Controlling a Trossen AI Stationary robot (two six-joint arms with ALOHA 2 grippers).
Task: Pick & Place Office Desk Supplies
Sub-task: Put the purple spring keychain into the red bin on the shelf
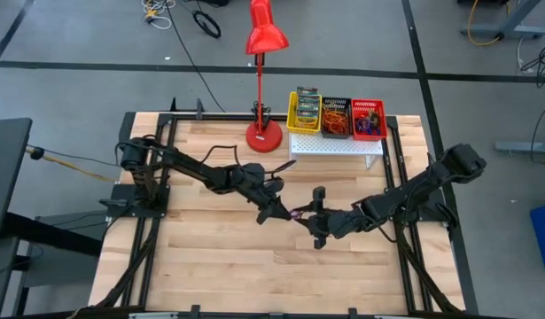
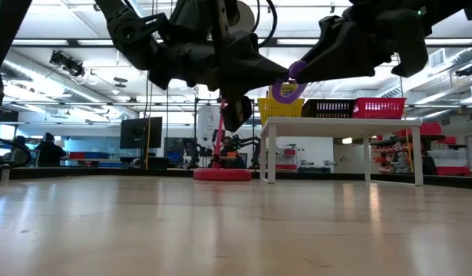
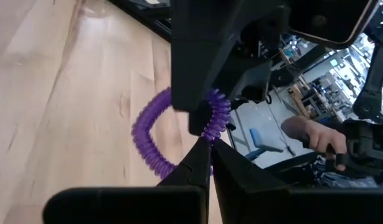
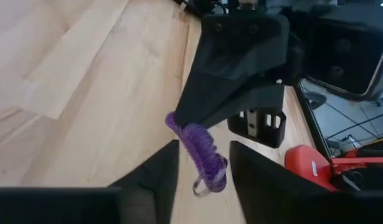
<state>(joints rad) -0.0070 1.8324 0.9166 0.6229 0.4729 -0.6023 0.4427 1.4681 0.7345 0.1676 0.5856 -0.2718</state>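
Note:
A purple coiled band [image 1: 297,213] hangs in the air over the middle of the wooden table, between my two grippers. My left gripper [image 1: 284,215] comes from the table's left and is shut on it. My right gripper [image 1: 315,215] comes from the right and is open, with one finger on either side of the band's hanging part [image 4: 202,155]. At the back, crayon boxes lie in a yellow bin [image 1: 305,111]. Coloured rubber bands lie in a black bin [image 1: 336,118] and a red bin [image 1: 368,118]. My left gripper pinches one spot of the band's loop [image 3: 208,140] between its two fingertips, coming from the table's left and slanting a little downward. The band is lifted clear of the table and its loop [image 2: 285,87] hangs at the fingertips. My right gripper has its fingers [image 4: 163,165] beside the band; whether they touch it I cannot tell.
The three bins stand on a white perforated stand [image 1: 336,144] at the far edge. A tall red desk lamp [image 1: 264,133] stands just left of it. Bare wood lies under and in front of the grippers. People show in the room beyond the table.

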